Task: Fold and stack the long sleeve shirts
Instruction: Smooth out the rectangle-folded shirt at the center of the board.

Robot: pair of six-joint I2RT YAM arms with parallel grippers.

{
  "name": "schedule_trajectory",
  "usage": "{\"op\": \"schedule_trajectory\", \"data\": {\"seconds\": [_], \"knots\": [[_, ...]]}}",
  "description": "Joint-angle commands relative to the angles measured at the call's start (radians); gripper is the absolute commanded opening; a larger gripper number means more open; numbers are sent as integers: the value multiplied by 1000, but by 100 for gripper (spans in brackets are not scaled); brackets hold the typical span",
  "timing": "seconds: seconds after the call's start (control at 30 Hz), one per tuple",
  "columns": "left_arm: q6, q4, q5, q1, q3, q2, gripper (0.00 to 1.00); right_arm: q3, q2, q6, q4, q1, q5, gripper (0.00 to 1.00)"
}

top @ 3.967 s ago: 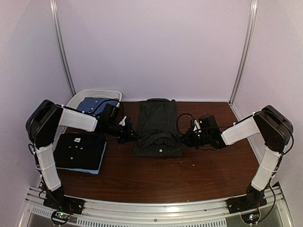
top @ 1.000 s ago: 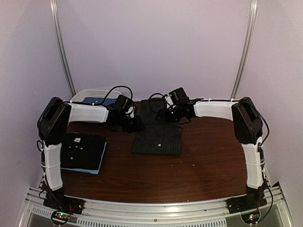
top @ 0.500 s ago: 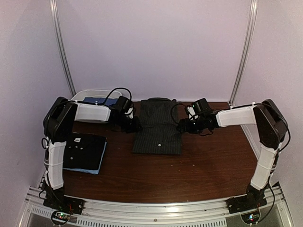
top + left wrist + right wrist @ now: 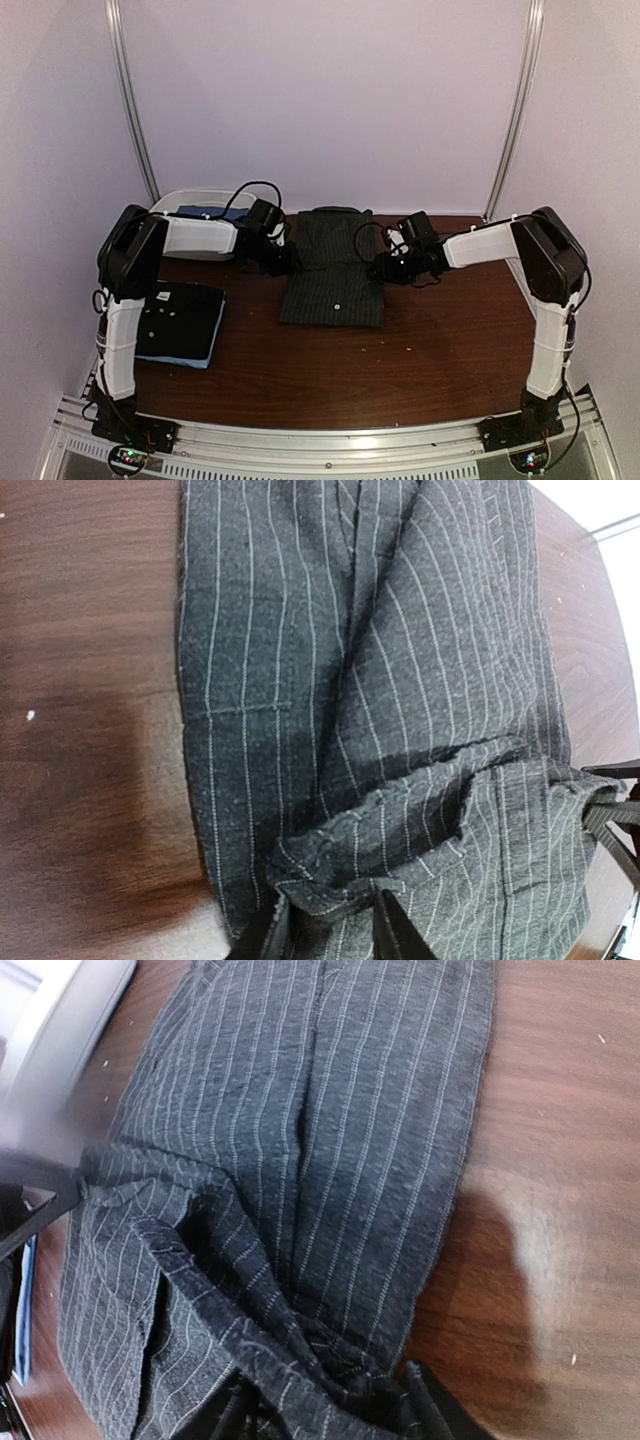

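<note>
Lying mid dark brown wooden counter [image 4: 440, 350]: charcoal pinstriped collared cloth shirt [image 4: 332, 290], sides tucked narrow, ridge of cloth bunched across middle. Folded black button-front shirt [image 4: 178, 318] atop light blue shirt [image 4: 205, 359], left, well apart. Likely stack spot, route unobstructed. White oval plastic tub [image 4: 185, 196] far-left, blue cloth [image 4: 205, 213] inside. Left end effector [image 4: 330, 920], right end effector [image 4: 330, 1400]: each closing on one ridge end so fold travels level, I'd judge.

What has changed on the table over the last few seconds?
The left gripper and right gripper, clamped on the sides of the pinstriped shirt, carried its pinched fold away from the robot's bases, then opened and began closing again. The folded stack at left and the white tub stayed put.
</note>
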Motion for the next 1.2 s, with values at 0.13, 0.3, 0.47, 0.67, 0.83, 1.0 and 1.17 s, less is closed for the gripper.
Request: {"op": "schedule_trajectory", "data": {"seconds": [0.13,0.3,0.47,0.67,0.83,1.0,1.17], "knots": [[29,3,-3,10,17,-10,15,107,12,-56,-13,-7,-40,19],[29,2,-48,10,-22,-66,9,127,13,-112,8,-8,-72,5],[23,6,-97,10,-50,-100,6,177,83,-150,-14,-15,-80,3],[29,4,-102,10,-29,-52,7,226,177,-149,-35,-30,-74,14],[47,-25,-87,18,19,13,10,257,189,-146,-96,-37,-17,22],[67,-57,-106,27,63,36,16,227,130,-145,-122,-38,48,46],[78,-87,-126,37,98,35,26,223,60,-150,-154,-38,91,54]]}}
